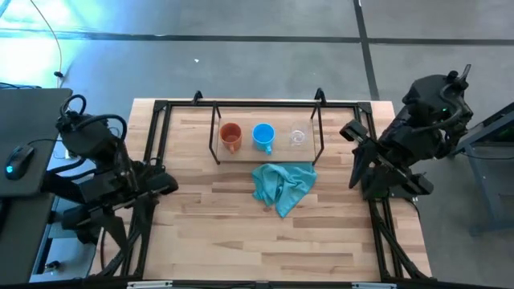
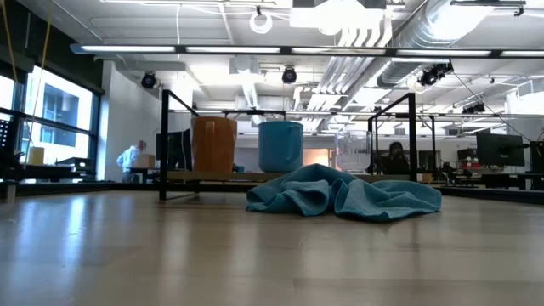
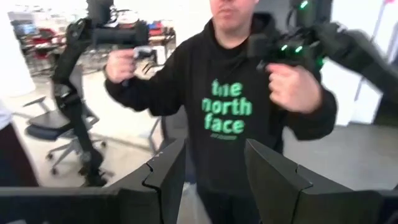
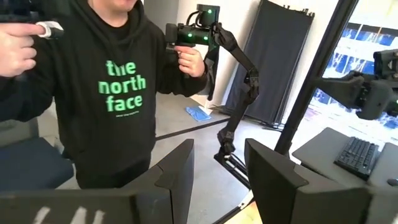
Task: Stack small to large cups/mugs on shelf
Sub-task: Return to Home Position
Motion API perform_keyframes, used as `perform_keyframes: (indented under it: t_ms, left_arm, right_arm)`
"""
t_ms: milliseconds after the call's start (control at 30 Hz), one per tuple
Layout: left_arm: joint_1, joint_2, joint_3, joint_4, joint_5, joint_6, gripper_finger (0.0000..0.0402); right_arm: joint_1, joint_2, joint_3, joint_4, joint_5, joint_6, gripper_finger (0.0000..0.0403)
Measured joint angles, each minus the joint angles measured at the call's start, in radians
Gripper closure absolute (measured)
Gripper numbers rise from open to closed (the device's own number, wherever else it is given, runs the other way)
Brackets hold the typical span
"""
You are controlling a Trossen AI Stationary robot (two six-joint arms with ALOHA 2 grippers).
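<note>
Already the orange-brown mug (image 1: 230, 137), blue mug (image 1: 263, 136) and clear glass cup (image 1: 298, 138) are set in a row on the shelf (image 1: 245, 153), the glass seemingly upright, though faint from above. Reaching in should be started slowly, toward the rack. The left gripper (image 3: 214, 163) and right gripper (image 4: 218, 159) are spread wide, empty, at the table's (image 1: 241, 237) sides. A teal cloth (image 1: 283, 185) is crumpled before the shelf; a person (image 3: 227, 112) is seen beyond.
</note>
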State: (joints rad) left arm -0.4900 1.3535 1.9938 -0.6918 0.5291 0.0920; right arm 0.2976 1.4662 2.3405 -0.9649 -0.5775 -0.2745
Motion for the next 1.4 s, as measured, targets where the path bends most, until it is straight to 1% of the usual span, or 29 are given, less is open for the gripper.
perform_keyframes:
  t_ms: [133,200,300,400,533,667,733,933,1067,1200,1333,1400]
  left_arm:
    - [0.000,-0.019,0.000,-0.056,-0.045,0.028,0.0247]
    - [0.000,-0.029,0.000,-0.078,-0.048,0.033,0.0247]
    - [0.000,-0.047,-0.001,-0.097,-0.048,0.036,0.0247]
    - [0.000,-0.084,-0.054,-0.083,-0.049,0.044,0.0247]
    - [0.000,-0.175,-0.222,0.005,-0.064,0.033,0.0248]
    - [0.000,-0.313,-0.451,0.187,-0.117,0.006,0.0248]
    - [0.000,-0.393,-0.565,0.298,-0.158,-0.013,0.0248]
    - [0.000,-0.627,-0.837,0.509,-0.286,-0.053,0.0248]
    - [0.000,-0.761,-0.972,0.587,-0.368,-0.063,0.0248]
    - [0.000,-0.877,-1.072,0.601,-0.453,-0.071,0.0248]
    - [0.000,-0.980,-1.153,0.617,-0.496,-0.075,0.0247]
    - [0.000,-1.030,-1.185,0.626,-0.497,-0.075,0.0247]
  right_arm:
    - [0.000,0.000,0.000,0.000,0.031,-0.007,0.0268]
    - [-0.003,0.000,0.000,-0.007,0.057,-0.008,0.0268]
    - [-0.010,0.000,0.000,-0.022,0.068,-0.016,0.0268]
    - [-0.011,0.006,0.000,-0.025,0.070,-0.020,0.0268]
    - [-0.012,0.014,0.000,-0.037,0.074,-0.022,0.0268]
    - [-0.012,0.014,0.000,-0.041,0.109,-0.022,0.0268]
    - [-0.017,0.014,0.000,-0.040,0.110,-0.024,0.0268]
    - [-0.054,0.013,0.000,-0.040,0.112,-0.038,0.0268]
    - [-0.082,0.013,0.000,-0.040,0.112,-0.047,0.0268]
    - [-0.108,0.013,0.000,-0.041,0.112,-0.045,0.0268]
    - [-0.143,0.013,0.000,-0.062,0.111,-0.041,0.0268]
    - [-0.164,0.014,0.000,-0.072,0.112,-0.031,0.0268]
